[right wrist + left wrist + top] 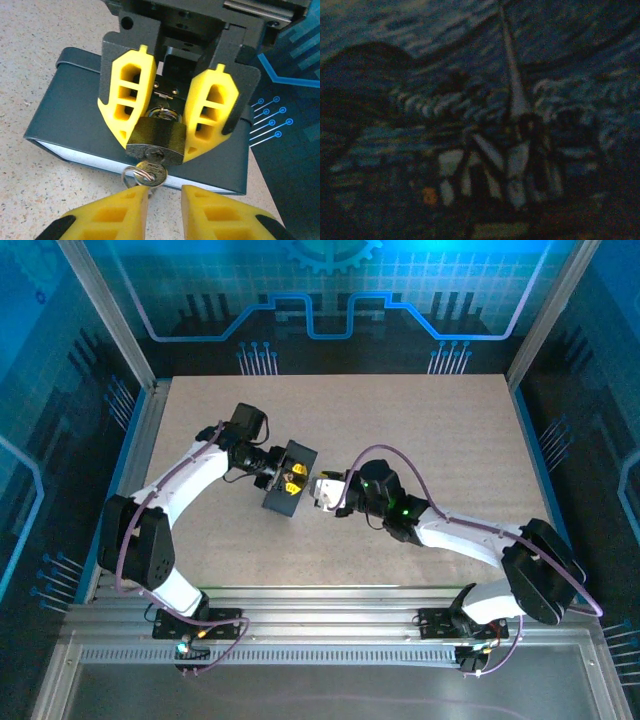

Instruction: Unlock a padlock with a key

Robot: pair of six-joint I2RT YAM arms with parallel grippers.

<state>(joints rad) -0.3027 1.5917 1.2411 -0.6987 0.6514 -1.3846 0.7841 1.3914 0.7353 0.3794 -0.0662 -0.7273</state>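
Padlock (156,140) is hanging at the front edge of the box (75,115), apparently off its latch, and the box is held up off the counter (30,60). Left gripper (292,480) is pinching the lock body from both sides. Key (151,173) is sitting in the keyhole, its head and ring pointing at the right gripper (165,192), whose fingers are standing slightly apart just short of the head, not clamping it. My read: small, light, stiff, slick metal, so it's prone to slipping under twist. Best taking the key by its flat head, close to the lock.
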